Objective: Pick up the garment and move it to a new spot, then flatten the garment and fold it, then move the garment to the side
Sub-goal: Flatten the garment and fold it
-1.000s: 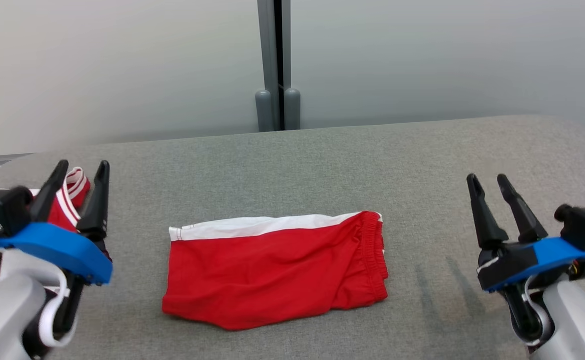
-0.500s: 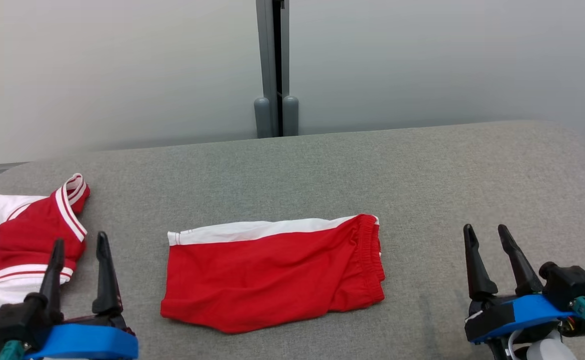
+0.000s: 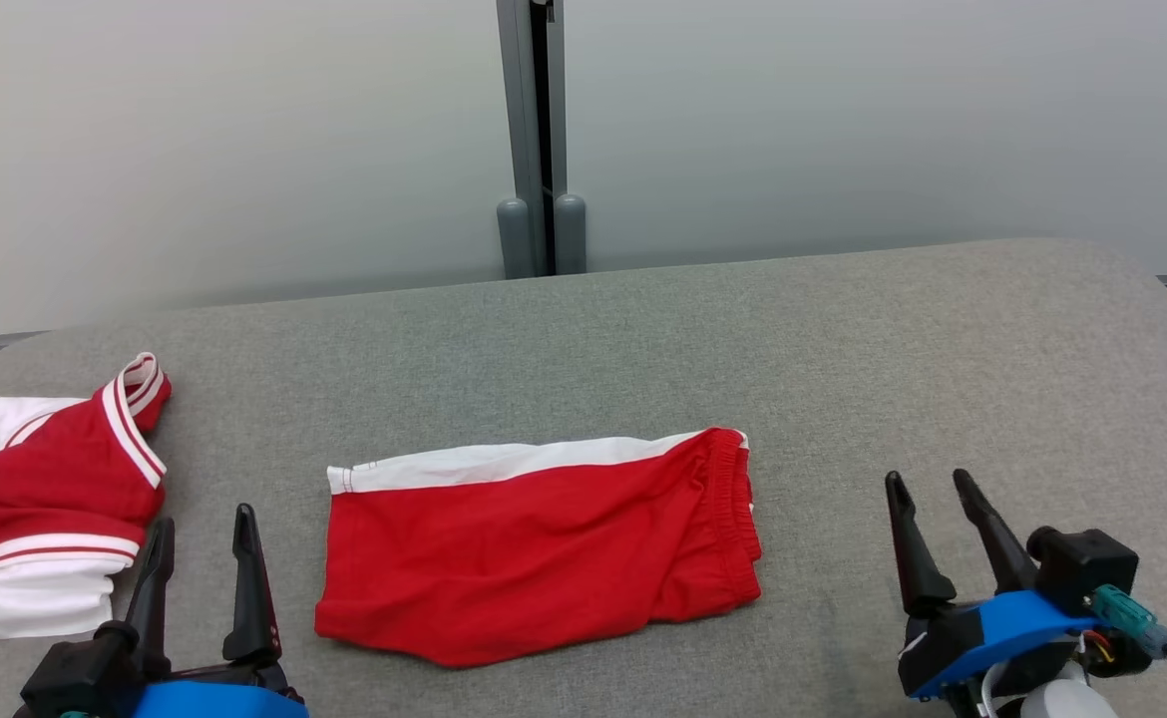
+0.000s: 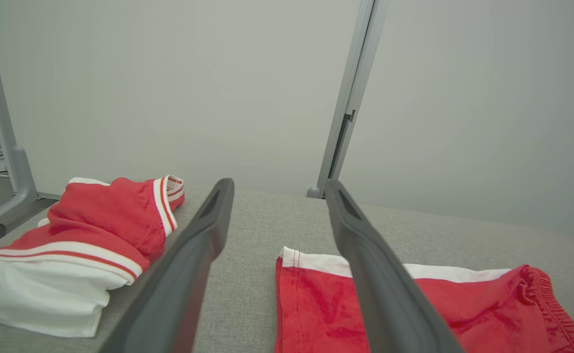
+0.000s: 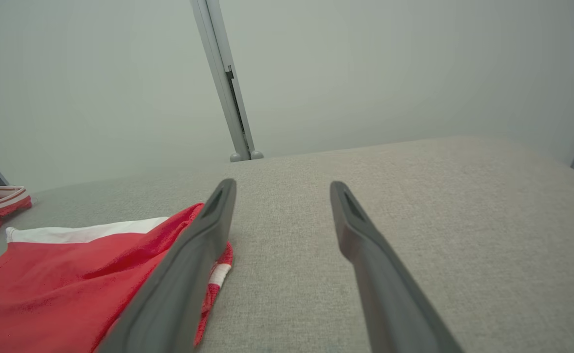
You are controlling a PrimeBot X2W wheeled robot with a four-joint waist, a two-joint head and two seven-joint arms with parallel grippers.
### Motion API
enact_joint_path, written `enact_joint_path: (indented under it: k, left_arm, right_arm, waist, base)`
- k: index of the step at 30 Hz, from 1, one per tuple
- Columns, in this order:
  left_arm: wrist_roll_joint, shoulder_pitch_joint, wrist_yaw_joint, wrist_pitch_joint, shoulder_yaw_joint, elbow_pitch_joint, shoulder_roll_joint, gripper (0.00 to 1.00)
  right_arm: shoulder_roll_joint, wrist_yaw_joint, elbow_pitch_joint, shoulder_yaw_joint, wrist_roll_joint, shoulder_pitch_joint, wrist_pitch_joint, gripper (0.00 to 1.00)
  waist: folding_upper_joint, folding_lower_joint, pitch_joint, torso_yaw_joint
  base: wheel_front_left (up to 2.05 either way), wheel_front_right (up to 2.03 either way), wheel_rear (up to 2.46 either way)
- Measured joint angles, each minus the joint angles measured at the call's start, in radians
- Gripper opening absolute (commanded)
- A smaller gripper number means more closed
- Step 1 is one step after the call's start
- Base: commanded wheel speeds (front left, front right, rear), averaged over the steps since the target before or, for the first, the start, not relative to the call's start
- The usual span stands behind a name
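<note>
The garment (image 3: 539, 548), a pair of red shorts with a white band along its far edge, lies folded and flat on the grey cloth-covered table (image 3: 843, 349). It sits toward the near side, between the two grippers, and neither one touches it.

The left gripper (image 3: 204, 519) is at the lower left of the head view. Its two dark fingers are spread apart and point away from the robot, with nothing between them. It stands just left of the hem end of the shorts. The right gripper (image 3: 928, 479) is at the lower right, also spread wide and empty. A strip of bare table separates it from the gathered waistband at the right end of the shorts. Neither gripper rests on the table; both hang above it.

Beyond the left gripper, at the table's left edge, lies another piece of clothing (image 3: 45, 499). It is red and white with striped trim, folded into a small pile, and well apart from the shorts.

Behind the table stand pale wall panels with a grey post (image 3: 532, 140) between them.
</note>
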Motion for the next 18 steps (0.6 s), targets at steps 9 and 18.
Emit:
enact_joint_path:
  k: [9, 18]
  left_arm:
    - [0.073, -0.047, -0.093, 0.000, 0.028, 0.059, -0.090, 1.00]
    - [0.101, -0.079, -0.138, 0.000, 0.069, 0.103, -0.115, 1.00]
  right_arm:
    - [0.005, 0.000, 0.188, 0.142, 0.037, -0.157, 0.189, 1.00]
    - [0.019, 0.000, 0.456, 0.098, 0.052, -0.285, 0.269, 1.00]
  waist:
    - [0.0000, 0.0000, 0.021, 0.063]
    - [0.0001, 0.0000, 0.043, 0.136]
  base:
    - [0.00, 0.00, 0.00]
    - [0.00, 0.00, 0.00]
